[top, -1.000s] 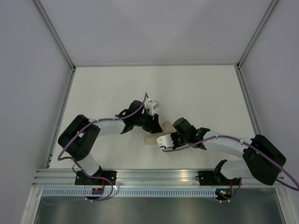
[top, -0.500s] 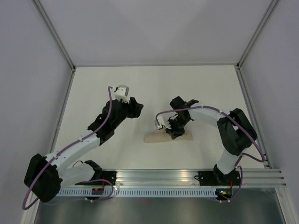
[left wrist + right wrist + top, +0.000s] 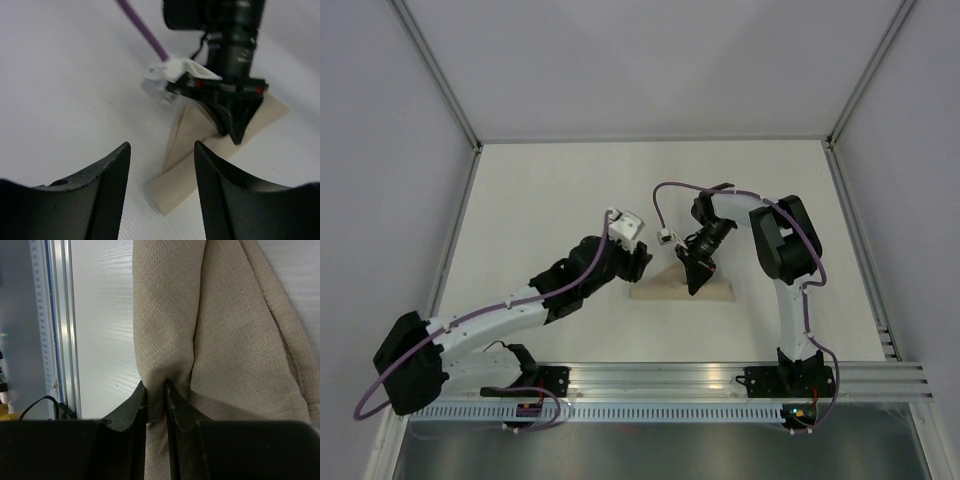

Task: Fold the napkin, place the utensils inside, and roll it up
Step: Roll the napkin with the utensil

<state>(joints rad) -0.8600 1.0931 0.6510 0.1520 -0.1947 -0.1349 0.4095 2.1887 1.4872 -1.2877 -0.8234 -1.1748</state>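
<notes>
Tan cloth, folded into a long strip, sits on the near half of the white table (image 3: 570, 180), a bit right of centre. That's the napkin (image 3: 660, 292), and it's the closest loose thing to the arm bases.

The right gripper (image 3: 156, 390) is down on it at a slant, almost still. Its jaws are nearly closed and pinching a ridge of fabric, so the strip is pulled up into a little tent at that spot. Half a second ago it already had hold of the strip, so that lift isn't new.

Just past the napkin's left end, the left gripper (image 3: 161, 150) is spread wide with nothing between its fingers, pointing at the cloth but not touching it. A second ago it was right over the napkin next to the other arm, then it swung off toward the far left, and now it's back with its jaws wider than before. To me that looks like a let-go and re-approach, probably lining up a fresh grab on the left end.

I can't see the utensils in any view. They could be tucked inside the fold, but I can't tell.

My guess is the fold is done and the roll is just starting, with the right side holding the fabric while the left comes in. The risk is that the pinch drags the strip crooked.
</notes>
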